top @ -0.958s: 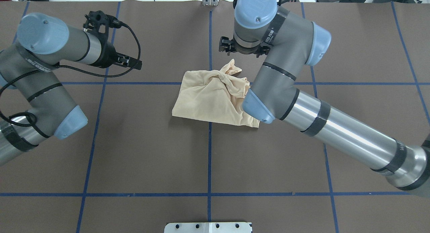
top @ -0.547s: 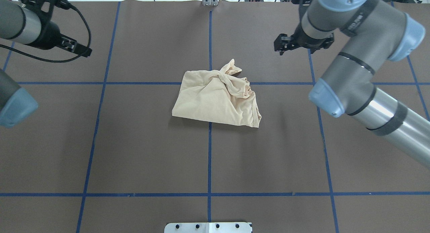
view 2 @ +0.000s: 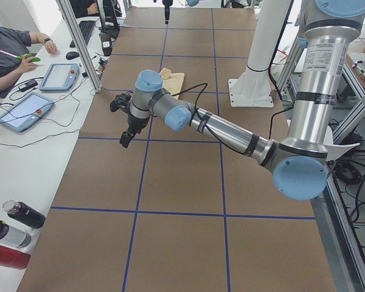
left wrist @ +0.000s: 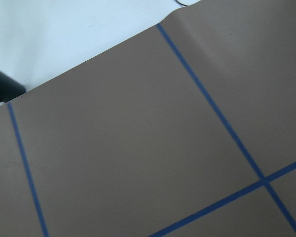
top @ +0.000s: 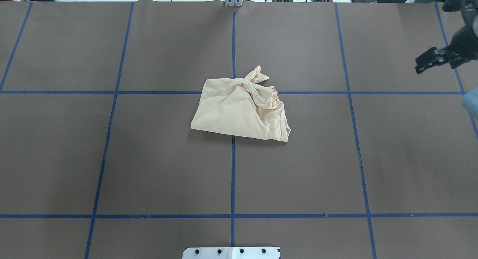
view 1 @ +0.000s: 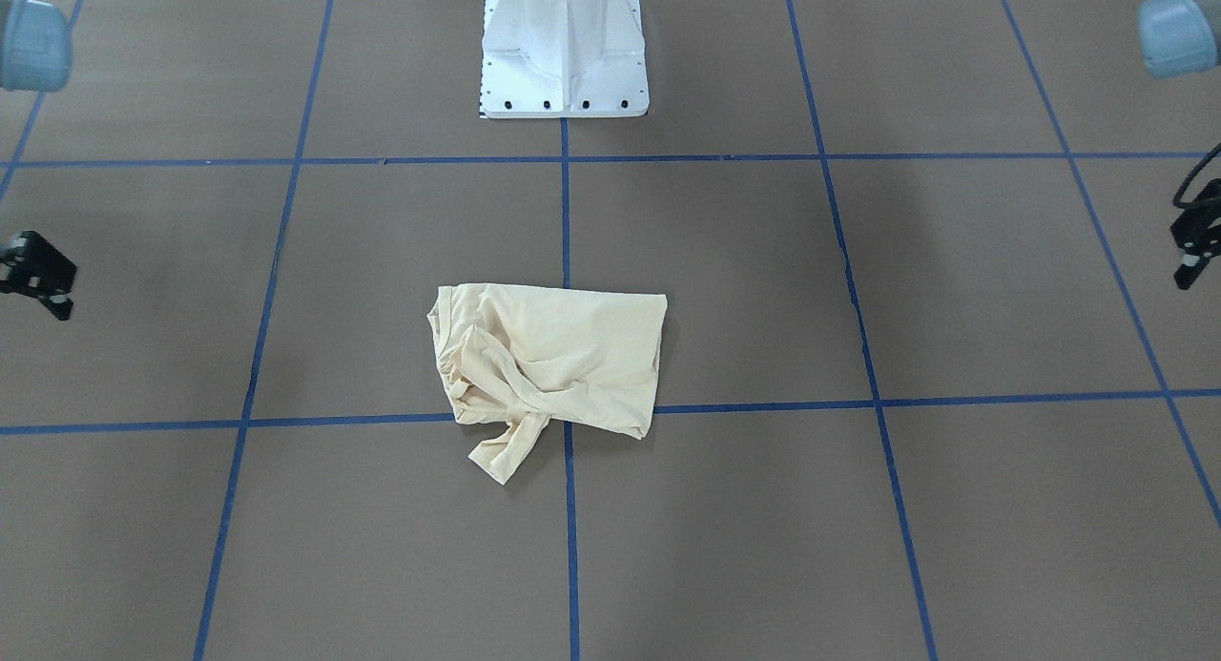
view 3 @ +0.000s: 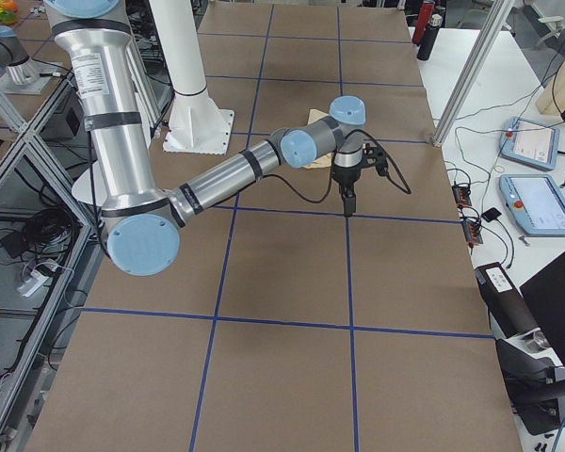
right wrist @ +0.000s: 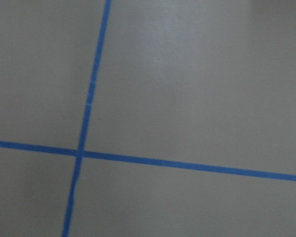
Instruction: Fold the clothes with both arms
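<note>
Now the right gripper (top: 422, 66) has pulled well away to the right of the T-shirt (top: 239, 109), and the left gripper (view 1: 1186, 272) to its left. The shirt lies alone on the table (top: 149, 158), loosely folded with one end bunched, so folding looks about finished. Both grippers are cut off at the frame edges, so I cannot tell how their jaws stand. The print is hidden.

Cream tee (top: 239, 111) bunched, rough-folded, ctr; left arm (view 2: 225, 129), right arm (view 3: 221, 177) well apart.

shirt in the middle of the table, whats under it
The shirt lies on the brown table, covering a crossing of blue tape lines. Anything else beneath it is hidden by the fabric.
</note>
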